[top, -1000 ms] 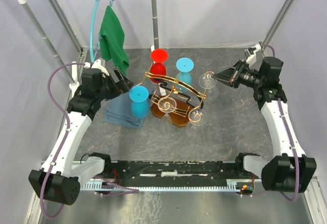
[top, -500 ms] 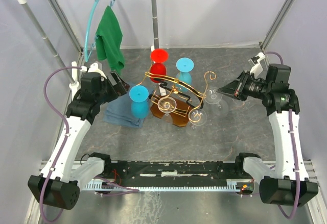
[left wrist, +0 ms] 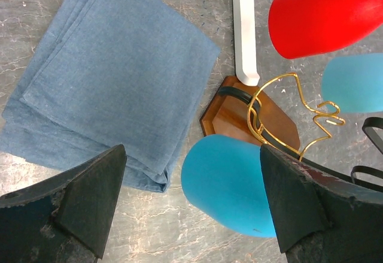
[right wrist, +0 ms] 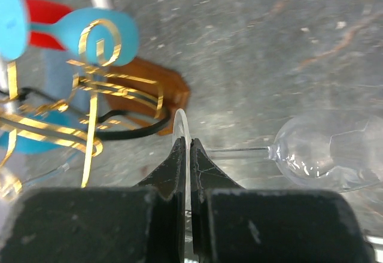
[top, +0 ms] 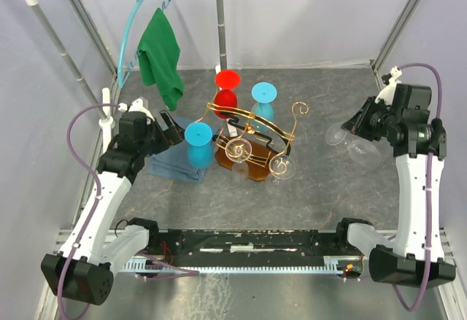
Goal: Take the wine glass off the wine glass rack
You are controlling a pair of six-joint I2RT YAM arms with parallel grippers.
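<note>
The right fingers (right wrist: 172,170), pinched on the foot of the clear wine glass (top: 338,135), have carried it rightward. 1 second ago it hung at the gold scroll end of the wine glass rack (top: 252,127); now it is well apart from it, over the surface (top: 321,181). The green cloth (top: 162,54) has swung slightly.

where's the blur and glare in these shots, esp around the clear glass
Right wrist view: the right pincer is close and out of focus, the wine glass rack is soft, and bright glints sit on the bowl of the wine glass. Left wrist view: the blue cloth is sharp. Top external view: even light, the clear glass almost vanishes against the grey table.
</note>
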